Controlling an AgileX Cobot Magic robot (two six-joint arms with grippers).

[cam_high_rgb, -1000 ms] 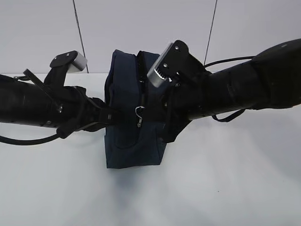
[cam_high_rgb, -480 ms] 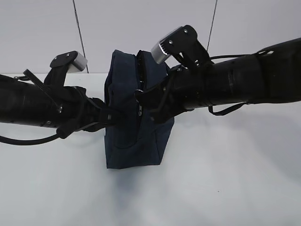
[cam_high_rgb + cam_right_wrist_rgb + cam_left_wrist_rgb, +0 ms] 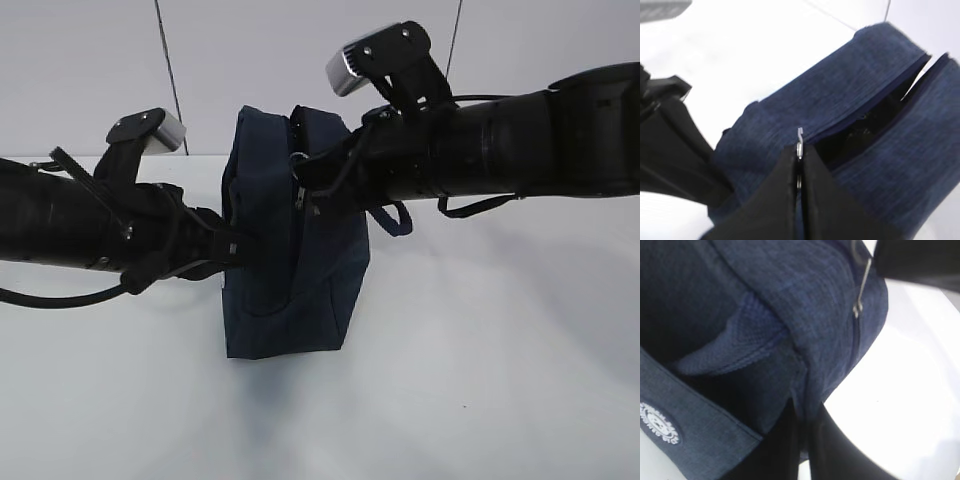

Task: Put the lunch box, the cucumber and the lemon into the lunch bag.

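The navy lunch bag (image 3: 285,295) stands upright at the middle of the white table. My left gripper (image 3: 238,246) is shut on a fold of fabric at the bag's left side; its dark fingers pinch that seam (image 3: 802,410) in the left wrist view. My right gripper (image 3: 303,168) is shut on the silver zipper pull (image 3: 800,141) near the bag's top. Beyond the pull, the zipper gapes onto a dark inside (image 3: 867,125). The lunch box, the cucumber and the lemon are hidden or out of view.
Both black arms reach in from the sides and meet at the bag. A white round emblem (image 3: 659,422) shows on the bag's far side. A loose strap handle (image 3: 392,218) hangs below the right arm. A white wall stands behind the table.
My right gripper has risen from the bag's front face to near its top, drawing the zipper pull along. The right arm has lifted. The left gripper has held still.
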